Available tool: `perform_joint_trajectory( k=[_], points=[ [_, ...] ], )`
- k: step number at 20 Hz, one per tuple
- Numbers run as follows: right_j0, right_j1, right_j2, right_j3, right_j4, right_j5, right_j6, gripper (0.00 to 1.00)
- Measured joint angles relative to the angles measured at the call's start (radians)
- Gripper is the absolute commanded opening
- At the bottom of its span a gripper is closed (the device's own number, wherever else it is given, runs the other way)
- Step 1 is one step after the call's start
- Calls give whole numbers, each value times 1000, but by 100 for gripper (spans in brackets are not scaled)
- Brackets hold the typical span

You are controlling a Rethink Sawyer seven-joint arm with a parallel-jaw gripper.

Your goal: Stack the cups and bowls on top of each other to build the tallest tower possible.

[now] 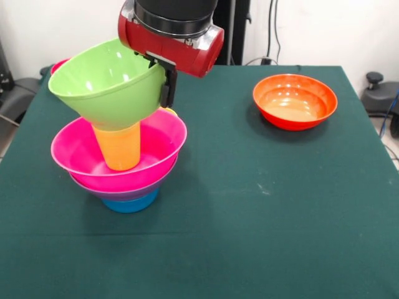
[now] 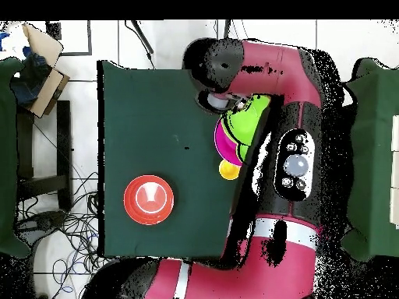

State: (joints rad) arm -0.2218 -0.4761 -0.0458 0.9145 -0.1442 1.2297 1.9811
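Note:
A tower stands at the table's left: a mid blue bowl [image 1: 131, 203] at the bottom, a purple bowl [image 1: 109, 192] showing only its rim, then the big pink bowl [image 1: 75, 152] [image 2: 227, 144]. An orange-yellow cup [image 1: 120, 148] stands upright inside the pink bowl. The big lime green bowl [image 1: 106, 84] [image 2: 248, 117] sits tilted on that cup. My gripper [image 1: 166, 84] is shut on the green bowl's right rim, with one black finger showing outside it. The orange bowl [image 1: 294, 101] [image 2: 150, 198] lies alone at the right.
A small red bowl [image 1: 58, 65] peeks out behind the green bowl at the far left. A bit of yellow [image 1: 169, 112] [image 2: 228, 169] shows behind the pink rim. The dark green table [image 1: 249, 205] stretches open between tower and orange bowl.

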Motion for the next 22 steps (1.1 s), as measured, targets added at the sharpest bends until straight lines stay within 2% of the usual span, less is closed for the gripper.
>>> perform_joint_trajectory(
  k=[9, 22],
  points=[
    [14, -30, -31, 55, 11, 0, 0, 0],
    [54, -138, -90, 200, 31, -49, 0, 0]
  ],
)
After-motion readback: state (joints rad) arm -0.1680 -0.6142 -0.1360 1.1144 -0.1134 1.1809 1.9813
